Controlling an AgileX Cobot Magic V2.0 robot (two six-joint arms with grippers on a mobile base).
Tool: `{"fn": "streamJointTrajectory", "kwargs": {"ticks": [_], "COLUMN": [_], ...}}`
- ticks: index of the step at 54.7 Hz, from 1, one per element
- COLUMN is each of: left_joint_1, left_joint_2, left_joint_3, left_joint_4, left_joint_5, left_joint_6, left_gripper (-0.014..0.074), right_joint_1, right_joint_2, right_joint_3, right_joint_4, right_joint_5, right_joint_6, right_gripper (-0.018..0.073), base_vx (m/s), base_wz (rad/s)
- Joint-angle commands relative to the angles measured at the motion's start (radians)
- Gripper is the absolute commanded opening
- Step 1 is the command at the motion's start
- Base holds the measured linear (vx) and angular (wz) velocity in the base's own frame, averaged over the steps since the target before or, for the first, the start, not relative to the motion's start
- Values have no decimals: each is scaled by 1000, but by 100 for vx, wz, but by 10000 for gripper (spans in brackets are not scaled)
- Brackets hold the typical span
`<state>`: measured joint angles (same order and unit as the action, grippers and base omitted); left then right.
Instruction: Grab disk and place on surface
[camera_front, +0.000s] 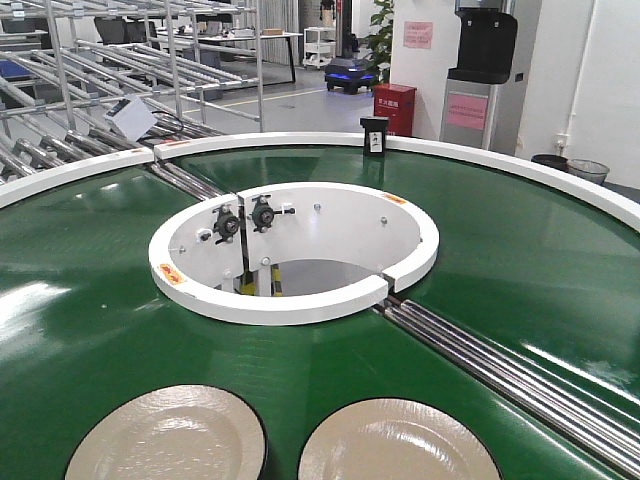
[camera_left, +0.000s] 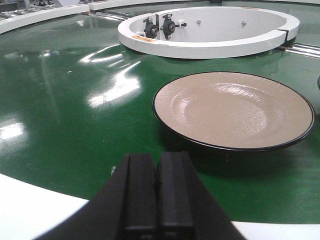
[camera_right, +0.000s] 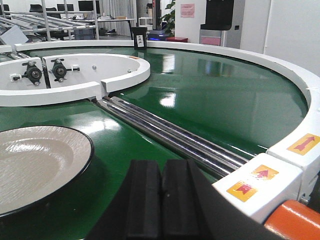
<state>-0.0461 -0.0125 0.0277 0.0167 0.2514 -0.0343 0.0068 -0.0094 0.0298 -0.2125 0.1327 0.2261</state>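
Round, matte beige, black-rimmed left disk (camera_front: 165, 435) and right disk (camera_front: 398, 445) on glossy green conveyor belt (camera_front: 500, 260); left tool (camera_left: 157, 170) and right tool (camera_right: 161, 175) low, level, pads pressed together, empty.

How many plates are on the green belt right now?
2. The left plate lies on the green belt near the bottom edge of the front view, the right plate beside it; others may sit out of frame.

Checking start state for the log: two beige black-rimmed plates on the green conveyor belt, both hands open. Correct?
No: both hands are shut and empty. The wrist views show the left hand and right hand each closed tight, nothing between. The two beige black-rimmed plates are on the glossy green conveyor belt.
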Motion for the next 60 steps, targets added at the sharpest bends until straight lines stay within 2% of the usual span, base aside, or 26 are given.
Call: {"fn": "streamJointTrajectory", "kwargs": {"ticks": [1, 30, 35, 47, 50, 58, 60], "left_joint_1": [-5, -5, -5, -5, -5, -5, -5], "left_joint_2": [-15, -15, -15, -15, -15, -15, -15], "left_joint_3": [25, 25, 24, 24, 18, -18, -52], "left_joint_4": [3, 3, 11, 11, 2, -2, -2], "left_joint_5": [-76, -76, -97, -243, -310, -537, -564], "left_joint_6": [-3, -1, 28, 44, 34, -47, -61], "left_gripper": [1, 1, 1, 1, 1, 1, 1], "right_joint_1": [-1, -1, -1, -1, -1, -1, -1], "right_joint_2": [-13, -13, -13, -13, -13, -13, -13], "right_joint_3": [-4, -4, -4, -4, -5, -21, -48], "right_joint_4": [-14, -14, -14, -14, -14, -14, -14], "right_joint_5": [-84, -84, -84, -126, -148, -336, -372], "right_joint_6": [-4, -4, -4, -3, -3, -3, -3], "right_gripper": [-9, -9, -9, -9, -9, -9, -9], "base_vx": [0, 0, 0, 0, 0, 0, 0], "base_wz": [0, 0, 0, 0, 0, 0, 0]}}
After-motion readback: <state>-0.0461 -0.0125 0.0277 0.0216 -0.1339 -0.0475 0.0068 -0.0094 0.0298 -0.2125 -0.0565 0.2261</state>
